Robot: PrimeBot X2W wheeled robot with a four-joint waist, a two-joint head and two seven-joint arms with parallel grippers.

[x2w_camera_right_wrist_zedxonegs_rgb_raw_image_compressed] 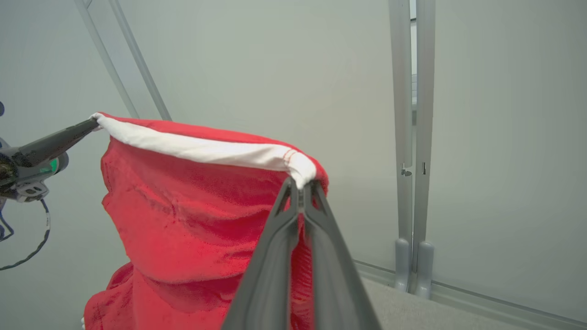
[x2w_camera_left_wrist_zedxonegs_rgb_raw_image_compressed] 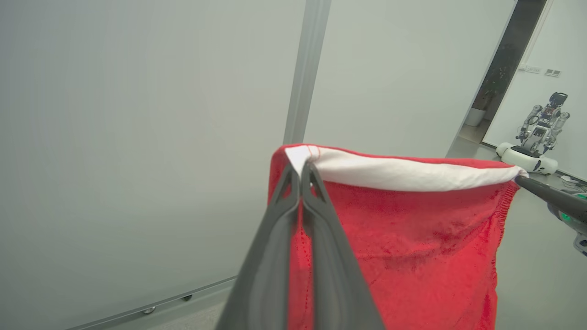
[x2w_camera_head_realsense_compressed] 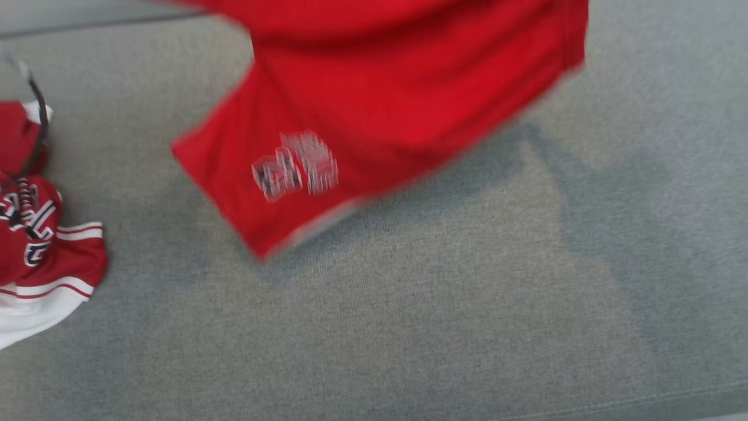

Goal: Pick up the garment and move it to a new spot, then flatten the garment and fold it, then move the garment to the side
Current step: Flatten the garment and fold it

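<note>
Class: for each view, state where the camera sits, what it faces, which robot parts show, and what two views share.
Head view: on the head, facing down at a grey fabric surface under a red fabric garment.
Left wrist view: on that wrist, along the left gripper, shut on the garment's white waistband.
Right wrist view: likewise, along the right gripper, shut on the waistband.
Shared: both wrist views show the waistband between both grippers.

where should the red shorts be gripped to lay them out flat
At the two ends of the white waistband, one gripper from each outer side, as the left gripper and right gripper hold it: the band stretches taut and the red shorts hang freely below.
</note>
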